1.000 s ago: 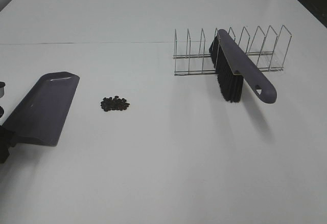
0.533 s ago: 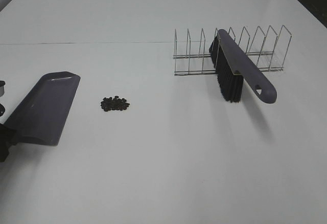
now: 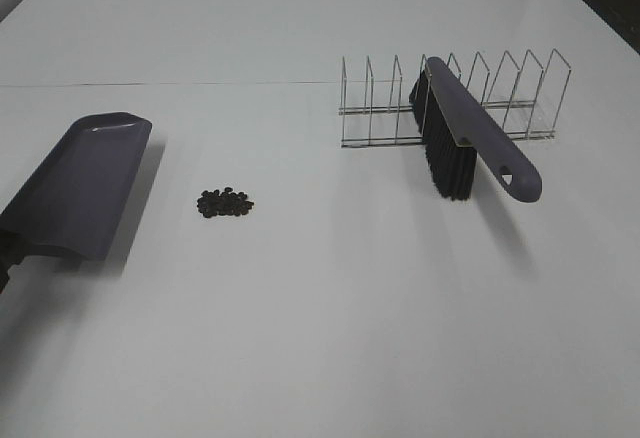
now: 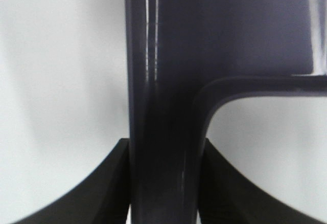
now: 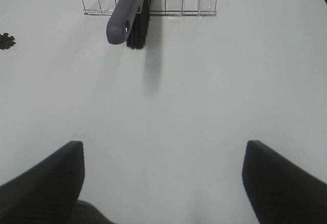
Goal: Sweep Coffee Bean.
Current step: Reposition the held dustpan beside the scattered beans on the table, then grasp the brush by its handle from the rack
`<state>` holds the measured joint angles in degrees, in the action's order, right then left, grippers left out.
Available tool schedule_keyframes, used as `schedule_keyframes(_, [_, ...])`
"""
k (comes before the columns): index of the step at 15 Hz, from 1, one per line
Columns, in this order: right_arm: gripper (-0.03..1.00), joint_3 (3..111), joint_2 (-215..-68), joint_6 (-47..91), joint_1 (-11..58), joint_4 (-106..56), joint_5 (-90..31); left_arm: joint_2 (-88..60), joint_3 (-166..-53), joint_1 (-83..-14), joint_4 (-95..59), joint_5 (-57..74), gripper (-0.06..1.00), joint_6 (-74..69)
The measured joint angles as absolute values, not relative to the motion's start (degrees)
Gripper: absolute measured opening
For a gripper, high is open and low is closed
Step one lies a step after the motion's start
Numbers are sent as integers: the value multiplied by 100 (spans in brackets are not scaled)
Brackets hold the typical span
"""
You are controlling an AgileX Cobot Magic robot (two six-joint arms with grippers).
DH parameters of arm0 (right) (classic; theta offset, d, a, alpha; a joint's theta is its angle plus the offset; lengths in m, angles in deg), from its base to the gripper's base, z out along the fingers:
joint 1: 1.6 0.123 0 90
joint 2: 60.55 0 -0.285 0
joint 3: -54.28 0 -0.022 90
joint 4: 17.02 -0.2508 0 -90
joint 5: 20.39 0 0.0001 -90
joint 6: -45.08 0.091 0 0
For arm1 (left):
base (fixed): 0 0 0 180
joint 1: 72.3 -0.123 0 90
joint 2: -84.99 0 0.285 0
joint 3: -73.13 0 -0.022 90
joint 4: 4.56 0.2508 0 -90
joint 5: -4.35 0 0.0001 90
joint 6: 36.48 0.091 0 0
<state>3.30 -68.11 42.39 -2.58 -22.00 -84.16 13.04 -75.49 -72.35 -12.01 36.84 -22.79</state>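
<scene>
dustpan [image 3: 85,183] sits higher than a second ago: then it lay flat on the table [image 3: 350,318], and now its front lip is raised and tilted, with its shadow thrown clear to one side. the coffee bean [image 3: 225,203] pile, the brush [image 3: 470,143] and the wire rack [image 3: 510,83] are where they were.

the left gripper [image 4: 164,175] has its jaws pressed in on the dustpan's handle from both sides, as the left wrist view shows close up. the right gripper [image 5: 163,183] has its jaws spread wide with nothing between them; it hangs over bare table, well apart from the brush, which leans in the rack with its bristles down and handle pointing toward that arm.

the coffee bean lies in one tight cluster on the table, near the dustpan's lip on the side toward the rack but not touching it.

the step in hand looks like lifting the dustpan to carry it. next, i judge, the lip must come down flat on the table just beside the pile, facing it, while the right arm reaches for the brush handle. a lip left raised would likely let beans roll under.
</scene>
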Motion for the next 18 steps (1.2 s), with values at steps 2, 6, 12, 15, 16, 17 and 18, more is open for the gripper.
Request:
schedule_keyframes(2, [72,330,-6811,4239,-258,-2200,-8416,1304,-7646,-7035,-937,3838,33,-2359])
schedule_keyframes(6, [72,330,-6811,4239,-258,-2200,-8416,1304,-7835,-6341,524,3850,33,-3826])
schedule_keyframes(12, [72,330,-6811,4239,-258,-2200,-8416,1304,-7841,-6003,1904,4154,33,-5155])
schedule_keyframes(15, [72,428,-6857,4262,-258,-2200,-8421,1304,-7841,-5998,1790,3930,33,-5086])
schedule_keyframes(16, [71,588,-7051,4325,-258,-2200,-8433,1304,-7841,-5998,1790,3924,33,-5086])
schedule_keyframes(17, [70,812,-7429,4393,-258,-2200,-8433,1304,-7841,-5998,1796,3913,33,-5086])
schedule_keyframes(18, [69,961,-7653,4399,-258,-2200,-8433,1304,-7841,-5998,1796,3901,33,-5086])
